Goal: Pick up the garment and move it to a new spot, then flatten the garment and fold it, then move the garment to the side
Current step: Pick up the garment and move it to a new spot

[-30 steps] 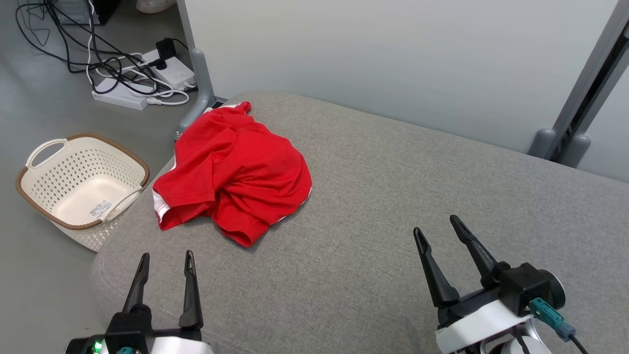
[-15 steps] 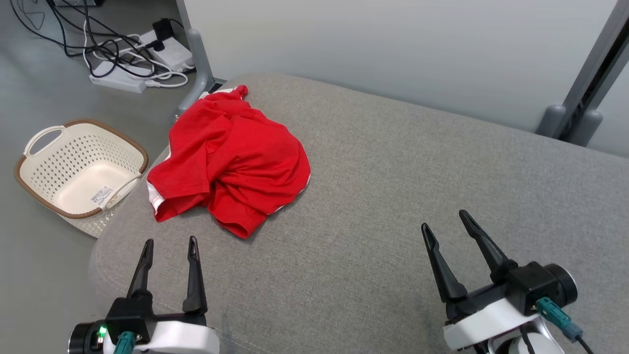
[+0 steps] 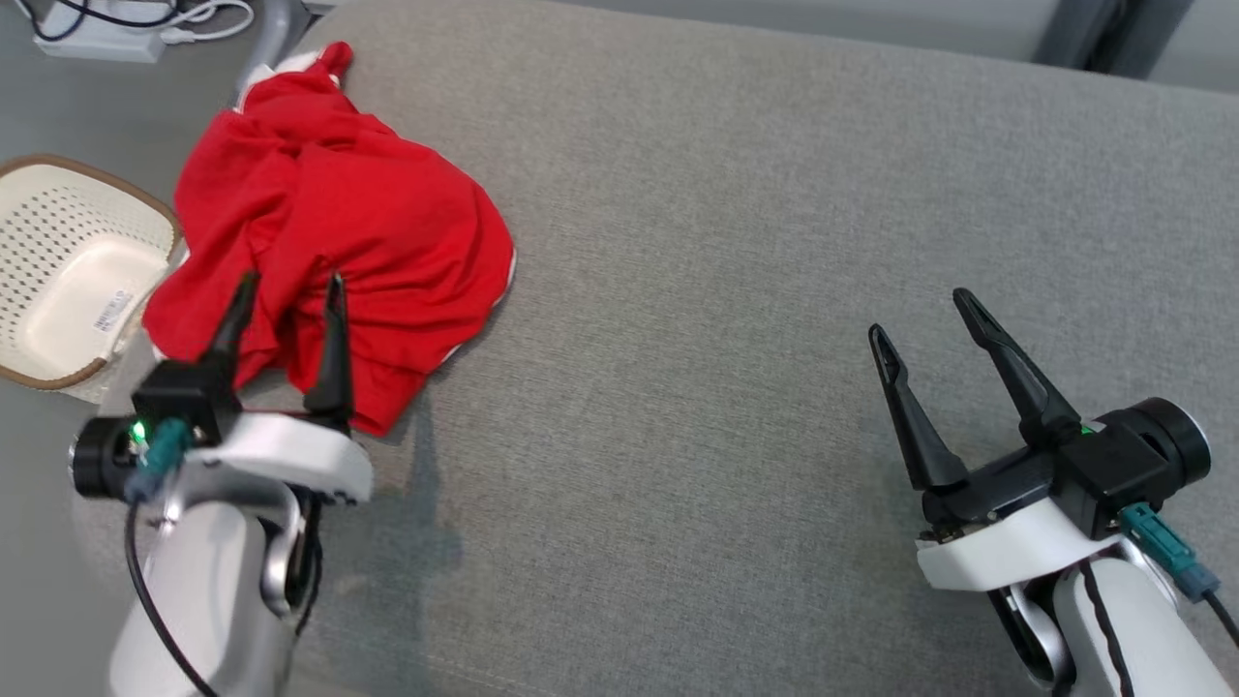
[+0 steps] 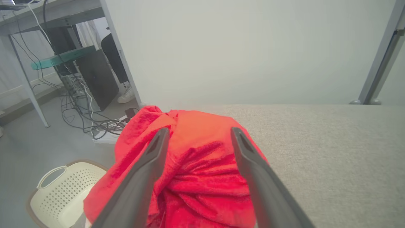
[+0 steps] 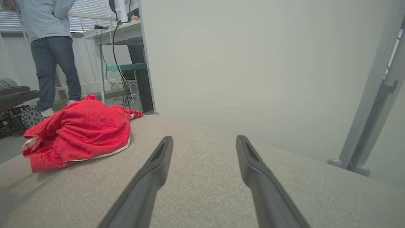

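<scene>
We're holding our left gripper [image 3: 292, 281] with its fingers spread wide over the near edge of the crumpled red garment [image 3: 387, 223], which is lying at the left end of the grey cushion [image 3: 726, 194]. Our right gripper [image 3: 918, 312] is hanging well apart, equally spread. A cream basket [image 3: 92, 176] is sitting on the floor just beside the garment.

Grey cushion [image 3: 736, 242] (fabric-covered) bears crumpled red garment [image 3: 329, 223].

Pale wall [image 5: 237, 63], grey floor [image 4: 38, 148], desk [image 5: 110, 31]

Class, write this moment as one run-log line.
phase: before pickup | left gripper: open, at crumpled red garment, no grip | right gripper: open, over grey cushion, away from garment
</scene>
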Available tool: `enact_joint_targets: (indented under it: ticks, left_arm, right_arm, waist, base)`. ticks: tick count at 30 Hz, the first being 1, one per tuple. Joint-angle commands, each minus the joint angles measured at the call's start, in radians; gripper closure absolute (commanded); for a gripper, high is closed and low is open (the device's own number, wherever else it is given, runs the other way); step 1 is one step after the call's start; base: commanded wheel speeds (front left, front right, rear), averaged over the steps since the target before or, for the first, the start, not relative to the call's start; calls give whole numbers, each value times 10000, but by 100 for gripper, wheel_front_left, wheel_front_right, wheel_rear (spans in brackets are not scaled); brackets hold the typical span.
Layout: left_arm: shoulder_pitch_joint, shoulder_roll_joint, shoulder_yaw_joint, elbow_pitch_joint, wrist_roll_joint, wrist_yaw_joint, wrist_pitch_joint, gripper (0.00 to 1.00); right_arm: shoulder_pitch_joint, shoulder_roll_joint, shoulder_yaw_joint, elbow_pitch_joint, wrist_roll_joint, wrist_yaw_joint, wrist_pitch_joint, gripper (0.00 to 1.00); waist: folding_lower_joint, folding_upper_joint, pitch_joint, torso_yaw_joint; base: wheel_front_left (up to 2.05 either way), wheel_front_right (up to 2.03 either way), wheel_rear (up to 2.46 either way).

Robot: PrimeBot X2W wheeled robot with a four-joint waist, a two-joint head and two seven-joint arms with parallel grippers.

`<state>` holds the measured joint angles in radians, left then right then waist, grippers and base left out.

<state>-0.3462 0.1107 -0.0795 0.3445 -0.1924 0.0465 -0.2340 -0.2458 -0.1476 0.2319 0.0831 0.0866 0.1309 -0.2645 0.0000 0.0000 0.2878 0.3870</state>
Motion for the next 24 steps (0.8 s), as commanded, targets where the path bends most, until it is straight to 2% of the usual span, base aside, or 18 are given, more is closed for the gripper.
enact_joint_targets:
  ticks: [1,3,6,11,12,18,24]
  left_arm:
    - [-498,174,66,161,-100,-115,175,0]
    - [-1188,480,140,636,-206,-332,820,0]
    - [-2170,902,374,1127,-382,-369,1609,0]
    - [-3263,1524,389,1832,-466,-499,3411,0]
    - [-3504,1819,252,1987,-293,-537,4013,0]
    - [-3830,2282,-5,2077,0,-464,5100,0]
    - [-3662,2329,-58,2015,-162,-475,5728,0]
  right_arm:
    - [-156,-108,-44,-47,-15,-3,-18,0]
    - [-229,-186,-50,-124,-2,-3,-18,0]
    - [-333,-224,-113,-207,83,-3,-18,0]
    - [-377,-290,-129,-271,153,-3,-18,0]
    - [-385,-315,-110,-303,111,-3,-18,0]
    - [-305,-324,-172,-361,72,-3,-18,0]
    - [-274,-312,-193,-363,92,-3,-18,0]
  waist:
    - [0,0,565,-501]
    - [0,0,758,-646]
    - [0,0,991,-840]
    - [0,0,1258,-1093]
    - [0,0,1341,-1172]
    - [0,0,1493,-1288]
    - [0,0,1569,-1339]
  base:
    - [0,0,0]
    - [0,0,0]
    - [0,0,0]
    - [0,0,0]
    - [0,0,0]
    - [0,0,0]
    - [0,0,0]
